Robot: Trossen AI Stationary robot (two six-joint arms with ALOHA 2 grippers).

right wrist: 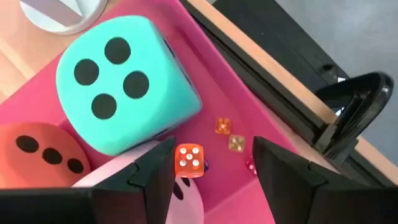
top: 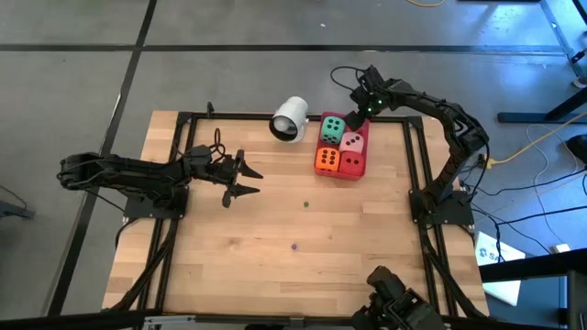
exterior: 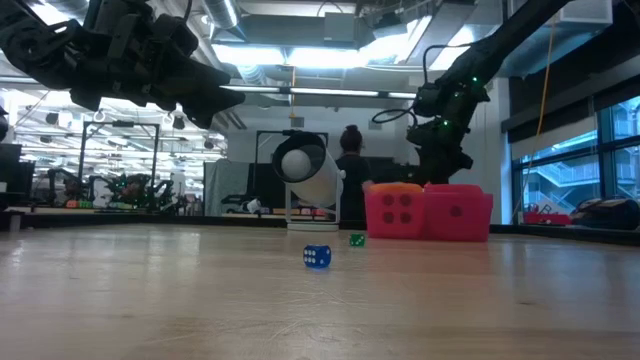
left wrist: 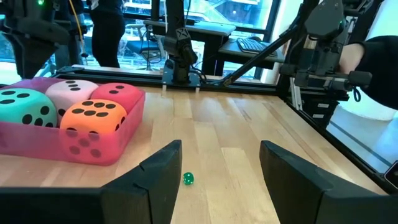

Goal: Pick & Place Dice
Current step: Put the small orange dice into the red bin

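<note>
High view: four soft pip-marked cubes, green (top: 332, 127), pink (top: 354, 139), orange (top: 327, 159), red (top: 351, 163), sit packed in flat red tray (top: 358, 173). My right gripper (top: 359, 104) hovers at tray's far edge, fingers spread, empty. Left gripper (top: 240, 179) waits mid-table, fingers apart, empty. I judge pick already begun; next, pick up small dice left on table.

Four dice (top: 340, 147) sit in a tray (top: 359, 168) beside the lamp.

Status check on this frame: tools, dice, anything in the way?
Left tool open, empty, mid-table. Right tool open above tray corner. Four big dice in tray; small green die loose on table. Nothing blocking.
</note>
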